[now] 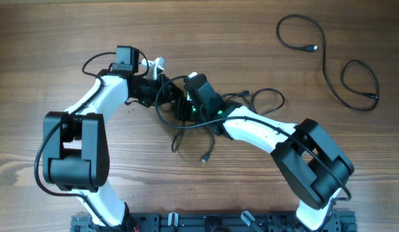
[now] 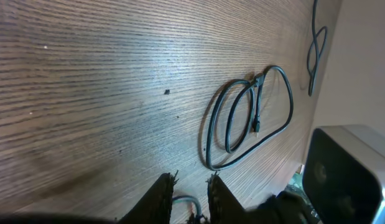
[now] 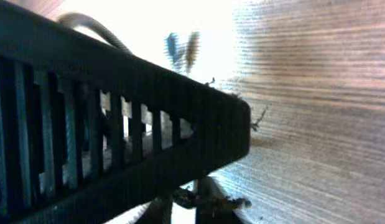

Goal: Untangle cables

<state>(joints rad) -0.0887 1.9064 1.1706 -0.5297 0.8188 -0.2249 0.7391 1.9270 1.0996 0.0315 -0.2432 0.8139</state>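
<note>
Wood-grain bench; tangled cables sprawl left-right at centre, the left claw pinching one, the right claw nearly closed.

Robotics lab test bench, bare wood-grain table, white-and-black left arm and right arm rising from a black rail at its near edge, thin black cables loose on top

Left arm and right arm both folded in toward frame centre, wrists close together. Left gripper pinched on a cable. Right gripper nearly closed.
</note>
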